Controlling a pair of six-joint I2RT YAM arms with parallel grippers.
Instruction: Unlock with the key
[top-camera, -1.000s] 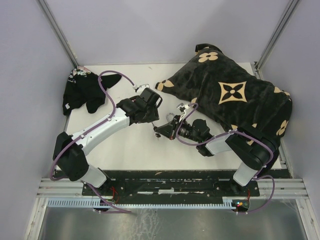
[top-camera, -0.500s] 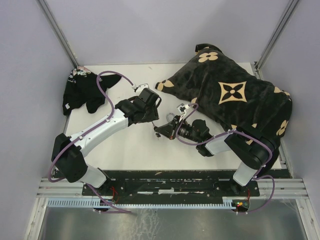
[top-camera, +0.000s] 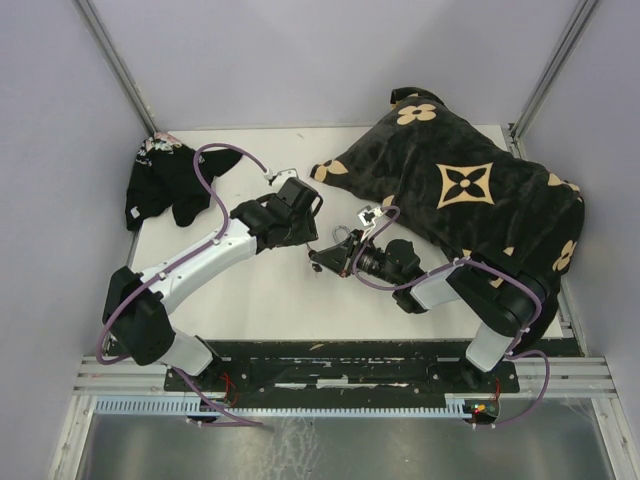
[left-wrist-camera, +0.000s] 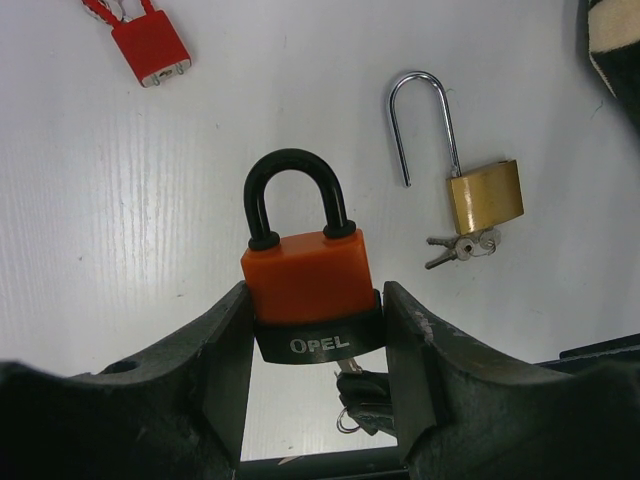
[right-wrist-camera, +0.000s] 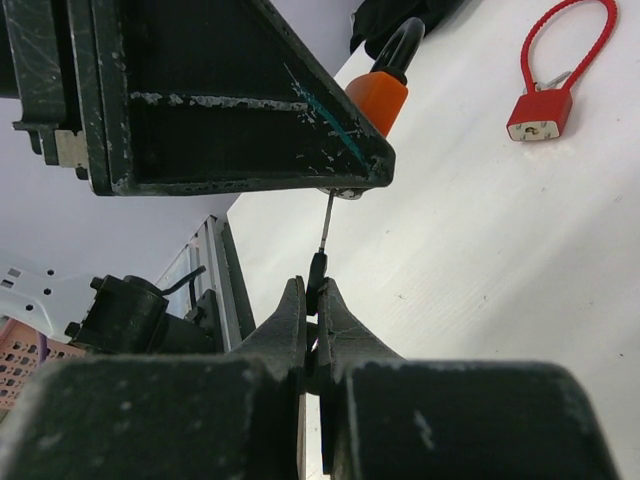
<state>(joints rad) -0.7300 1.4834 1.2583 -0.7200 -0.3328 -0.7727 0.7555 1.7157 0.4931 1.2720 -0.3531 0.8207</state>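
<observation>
Over the table (top-camera: 270, 305), left gripper (left-wrist-camera: 317, 300) clamps the orange padlock (left-wrist-camera: 305, 272) by its body, jaws half open; right gripper (right-wrist-camera: 318, 300) pinched shut on the key (right-wrist-camera: 325, 225) in its underside, so best twist along the blade's axis, no sideways pull.

**Both arms meet mid-table around one padlock**

We look down on the table (top-camera: 270, 300) and both arms meet near its middle. The left gripper (top-camera: 308, 238) is on the left and the right gripper (top-camera: 326, 262) just beside it on the right. The padlock (left-wrist-camera: 305, 275) sits between the left gripper's fingers, shackle pointing away from the wrist. The key (right-wrist-camera: 317, 268) sits between the right gripper's fingers, blade reaching the padlock's underside. In the left wrist view, a second padlock (left-wrist-camera: 485, 198) lies on the table to the right, small keys (left-wrist-camera: 460, 248) touching its body. A cable lock (left-wrist-camera: 150, 45) lies far left. At the right rear we have the bag (top-camera: 470, 190), and in the left rear corner a cloth bundle (top-camera: 165, 185).
</observation>
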